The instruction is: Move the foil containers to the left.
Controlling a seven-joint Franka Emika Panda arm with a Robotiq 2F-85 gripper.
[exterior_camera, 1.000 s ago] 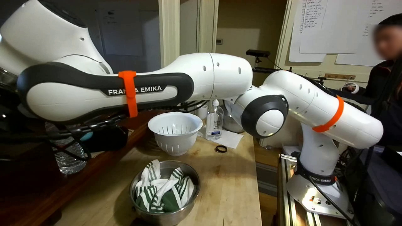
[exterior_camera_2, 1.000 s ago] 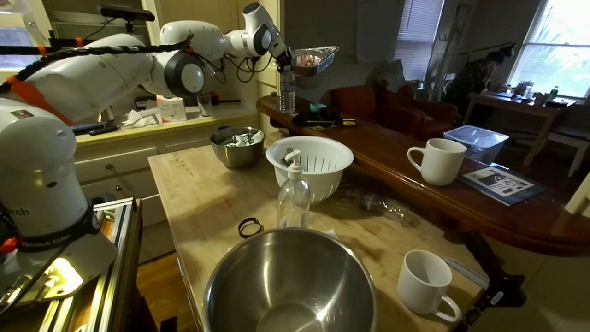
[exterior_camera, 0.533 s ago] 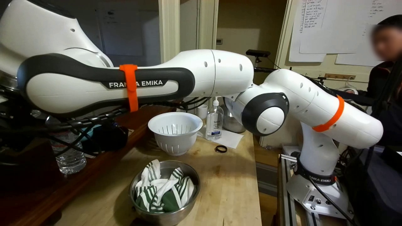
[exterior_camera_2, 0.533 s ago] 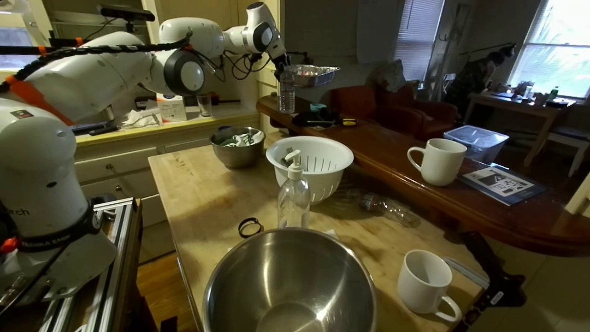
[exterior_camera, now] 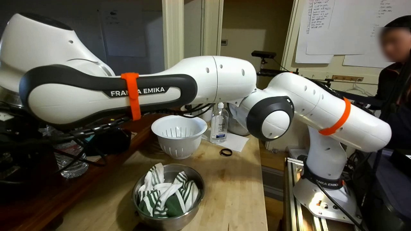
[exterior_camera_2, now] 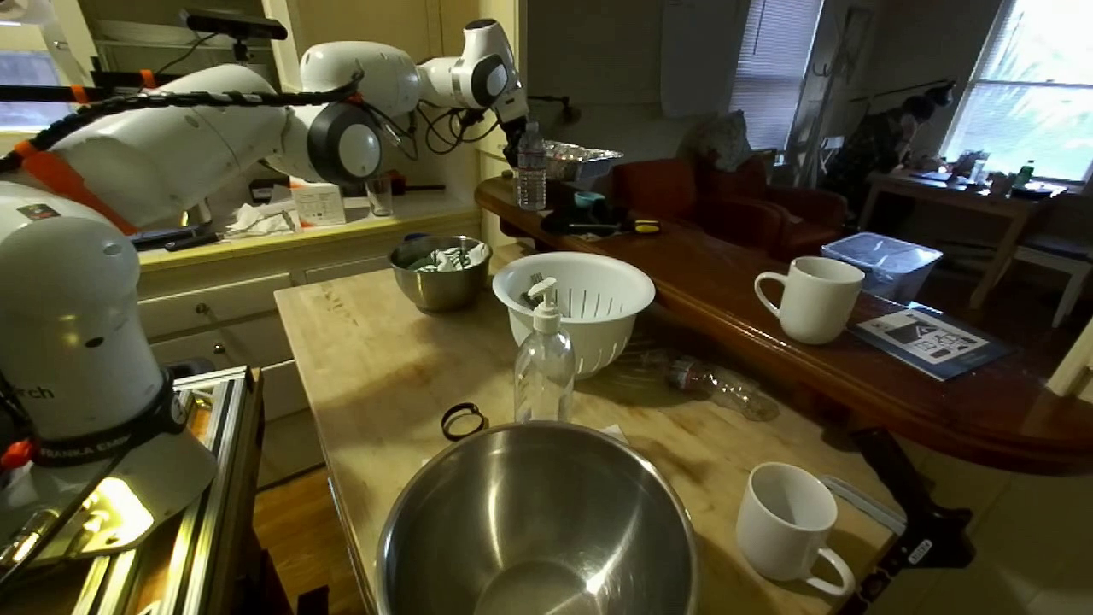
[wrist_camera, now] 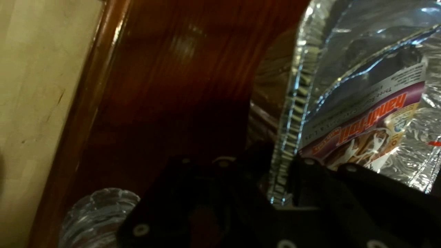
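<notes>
The foil containers are shiny, crinkly and silver, with a rolled edge and the open side facing up. Inside shows a label with a purple stripe and red letters. In the wrist view they are right of the clear bottle, with a gap between; I can't tell how many.
</notes>
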